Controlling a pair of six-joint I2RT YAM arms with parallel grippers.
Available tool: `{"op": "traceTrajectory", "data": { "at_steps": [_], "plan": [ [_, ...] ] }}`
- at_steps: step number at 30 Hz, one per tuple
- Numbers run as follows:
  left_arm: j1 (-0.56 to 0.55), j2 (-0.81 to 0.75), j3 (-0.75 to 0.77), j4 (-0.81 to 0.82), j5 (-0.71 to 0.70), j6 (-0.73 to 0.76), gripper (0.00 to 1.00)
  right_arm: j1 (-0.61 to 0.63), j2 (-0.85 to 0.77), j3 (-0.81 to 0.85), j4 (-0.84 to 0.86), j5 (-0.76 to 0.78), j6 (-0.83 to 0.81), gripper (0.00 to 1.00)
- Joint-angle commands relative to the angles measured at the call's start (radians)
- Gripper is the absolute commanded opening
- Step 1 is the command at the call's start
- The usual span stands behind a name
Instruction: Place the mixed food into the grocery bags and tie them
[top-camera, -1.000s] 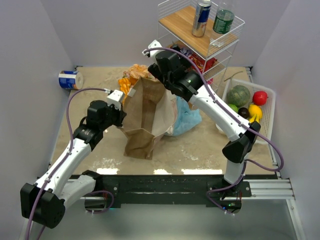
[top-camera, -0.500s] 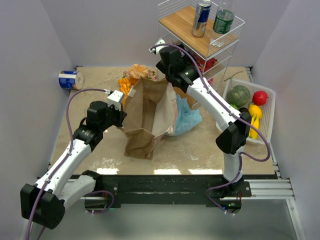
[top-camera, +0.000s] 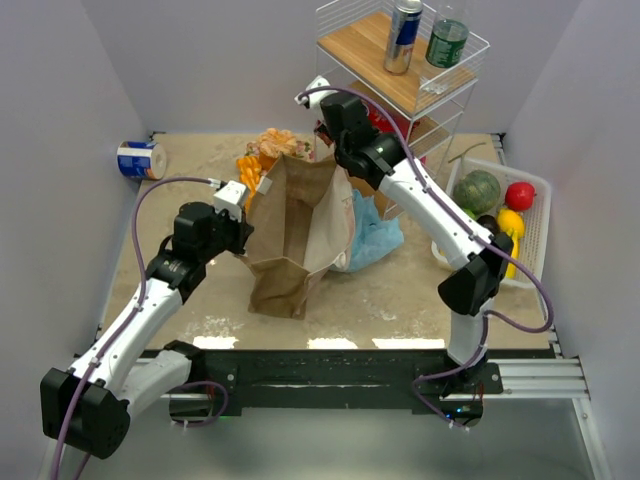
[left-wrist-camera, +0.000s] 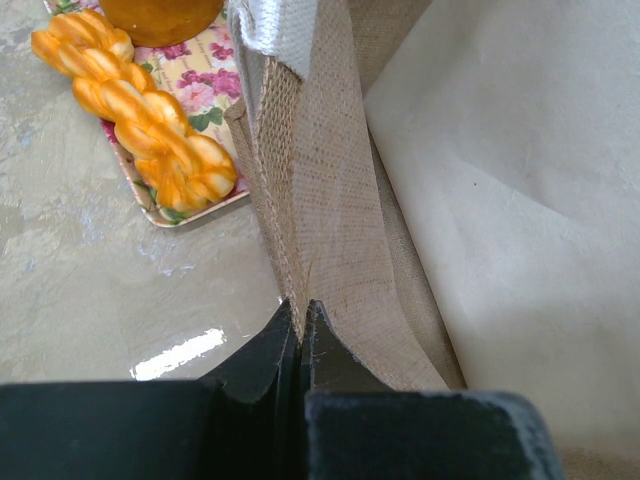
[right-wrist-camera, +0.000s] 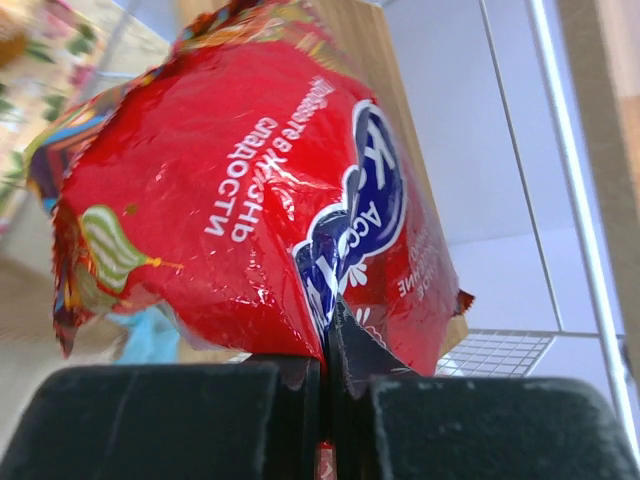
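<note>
An open brown woven bag stands mid-table. My left gripper is shut on the bag's left rim. My right gripper reaches into the lower tier of the wire shelf and is shut on the edge of a red crinkly snack packet. A light-blue plastic bag lies crumpled just right of the woven bag. On the shelf top stand a silver-and-blue can and a green bottle. Green, red, yellow and dark produce sit in the basket.
A floral tray with a braided bread loaf and an orange cake lies behind the woven bag's left corner. The white wire shelf stands at the back right, a white slatted basket at the right edge, a blue-and-white roll at the back left.
My right arm moved a little at the shelf's lower tier, and its jaws went from wide open to shut on the red packet. The left arm has not moved.
</note>
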Motion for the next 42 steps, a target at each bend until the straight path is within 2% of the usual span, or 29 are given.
{"op": "traceTrajectory", "data": {
  "at_steps": [1, 7, 11, 16, 18, 22, 24, 30, 35, 42],
  "plan": [
    [0.0, -0.007, -0.022, 0.021, 0.03, -0.003, 0.0, 0.038, -0.102, 0.042, -0.015, -0.09, 0.046, 0.0],
    [0.0, -0.002, -0.023, 0.025, 0.044, -0.007, 0.0, 0.057, -0.157, 0.117, -0.062, -0.157, 0.167, 0.0],
    [0.0, 0.007, -0.023, 0.033, 0.065, -0.014, 0.0, 0.11, -0.258, 0.088, -0.049, -0.281, 0.296, 0.0],
    [0.0, 0.007, -0.025, 0.033, 0.047, -0.018, 0.0, 0.167, -0.389, -0.051, 0.061, -0.43, 0.443, 0.0],
    [0.0, 0.007, -0.026, 0.034, 0.044, -0.02, 0.0, 0.169, -0.461, -0.114, 0.112, -0.525, 0.558, 0.0],
    [0.0, 0.006, -0.028, 0.039, 0.039, -0.021, 0.0, 0.172, -0.581, -0.407, 0.356, -0.665, 0.759, 0.0],
    [0.0, 0.003, -0.029, 0.042, 0.037, -0.023, 0.0, 0.173, -0.627, -0.532, 0.434, -0.659, 0.845, 0.0],
    [-0.001, -0.008, -0.037, 0.053, 0.036, -0.026, 0.0, 0.173, -0.696, -0.789, 0.525, -0.527, 1.002, 0.0],
    [0.0, -0.025, -0.045, 0.067, 0.034, -0.029, 0.0, 0.173, -0.708, -0.852, 0.465, -0.408, 1.026, 0.0],
    [0.0, -0.045, -0.052, 0.079, 0.03, -0.027, 0.0, 0.175, -0.734, -0.903, 0.402, -0.307, 0.96, 0.0]
  ]
}}
